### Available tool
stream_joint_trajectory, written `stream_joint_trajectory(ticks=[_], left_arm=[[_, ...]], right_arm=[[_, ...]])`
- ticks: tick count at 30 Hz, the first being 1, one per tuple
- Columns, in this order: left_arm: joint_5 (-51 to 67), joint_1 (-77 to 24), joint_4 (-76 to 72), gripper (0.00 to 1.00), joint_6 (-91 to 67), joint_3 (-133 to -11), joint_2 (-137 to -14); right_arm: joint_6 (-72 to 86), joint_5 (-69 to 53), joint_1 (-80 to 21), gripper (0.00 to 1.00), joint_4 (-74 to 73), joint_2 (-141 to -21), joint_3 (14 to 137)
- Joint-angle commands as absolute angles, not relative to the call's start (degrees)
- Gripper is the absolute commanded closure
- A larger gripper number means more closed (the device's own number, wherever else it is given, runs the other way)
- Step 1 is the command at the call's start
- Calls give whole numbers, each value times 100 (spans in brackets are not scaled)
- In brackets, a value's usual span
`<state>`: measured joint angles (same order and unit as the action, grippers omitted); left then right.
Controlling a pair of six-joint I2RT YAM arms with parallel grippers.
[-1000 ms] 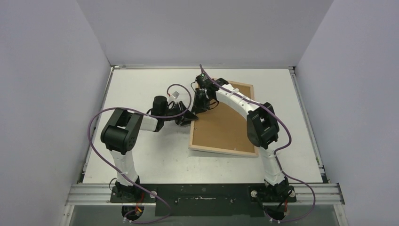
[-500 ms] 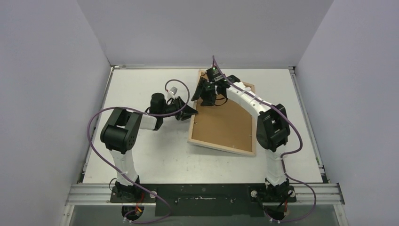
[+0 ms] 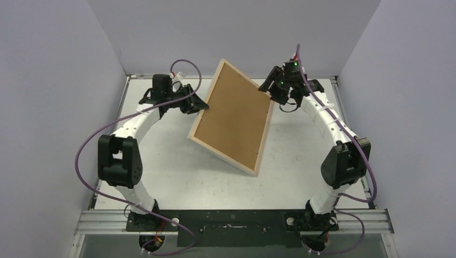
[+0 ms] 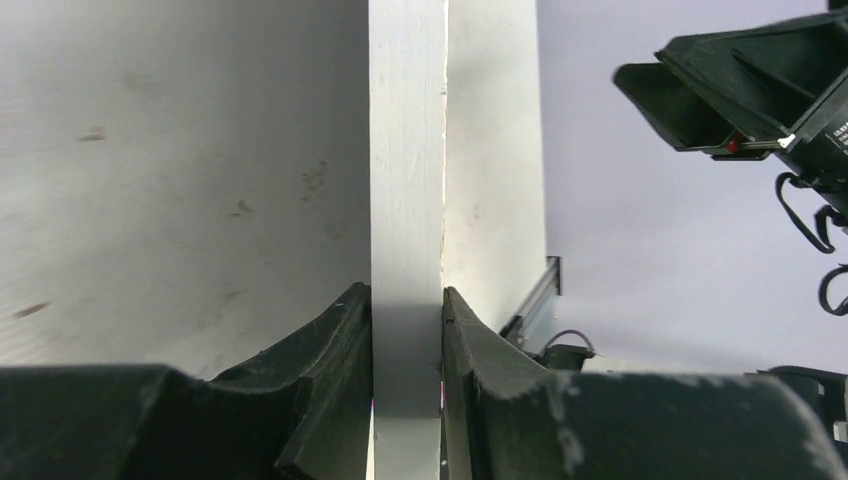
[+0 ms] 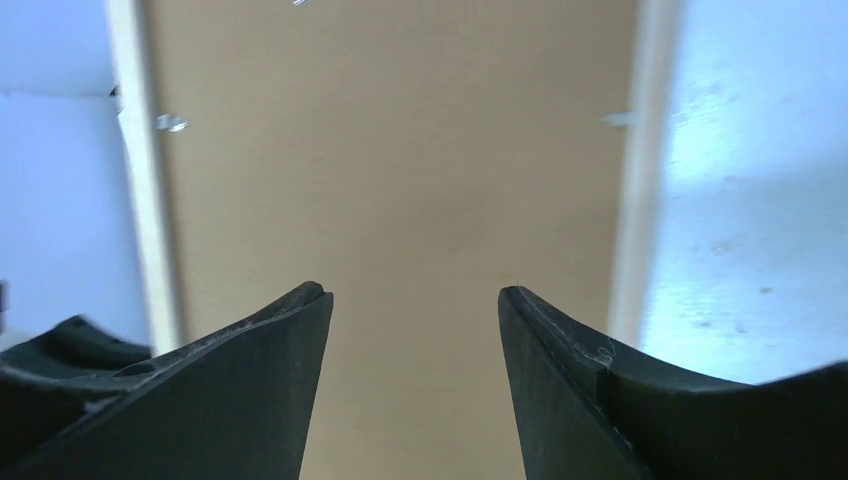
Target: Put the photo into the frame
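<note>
The frame (image 3: 221,155) is off the table, tilted steeply, with its pale wood back and the brown backing board (image 3: 232,115) facing the top camera. My left gripper (image 3: 202,106) is shut on the frame's left edge. In the left wrist view the white edge (image 4: 407,180) sits pinched between my left gripper's (image 4: 407,300) fingers. My right gripper (image 3: 269,91) is open at the frame's upper right edge. In the right wrist view its (image 5: 413,295) fingers stand wide apart over the backing board (image 5: 400,180), between the wood rails (image 5: 640,150). The photo is out of view.
The white table (image 3: 161,172) lies under the raised frame, with grey walls close on three sides. An aluminium rail (image 3: 236,220) runs along the near edge. Purple cables loop from both arms. My right gripper's body shows in the left wrist view (image 4: 720,90).
The frame's left edge was already held up off the table, and the frame has been lifted higher and tilted up toward the back wall. Both arms have risen and swung outward and back.
</note>
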<state>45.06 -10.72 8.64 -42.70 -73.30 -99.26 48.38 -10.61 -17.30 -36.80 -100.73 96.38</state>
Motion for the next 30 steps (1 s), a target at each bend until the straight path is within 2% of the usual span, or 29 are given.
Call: stream_joint_trajectory(ticks=[1,9,14,21,30], left_arm=[[4327,-658,3151,100,-3006,-8508,-9319],[3144,-457,5573,100,-1697,-10255,-9265],[2526,-498,6652,100,-1229,-11405,-9464],[2226,-1065,6714,100,-1378,-12107,-9618],[1165,-2461,6549,100,-1632,-12102,-9769]], right_arm=[[4352,-458,-1563,37,-3775,-9451,9181],[4133,-857,-1480,36,-3720,-9318,8806],[4549,-1001,-1850,36,-3972,-9784,9623],[5209,-1096,-2376,36,-3993,-10177,10238],[6116,-1560,-2600,35,-2744,-10028,10267]])
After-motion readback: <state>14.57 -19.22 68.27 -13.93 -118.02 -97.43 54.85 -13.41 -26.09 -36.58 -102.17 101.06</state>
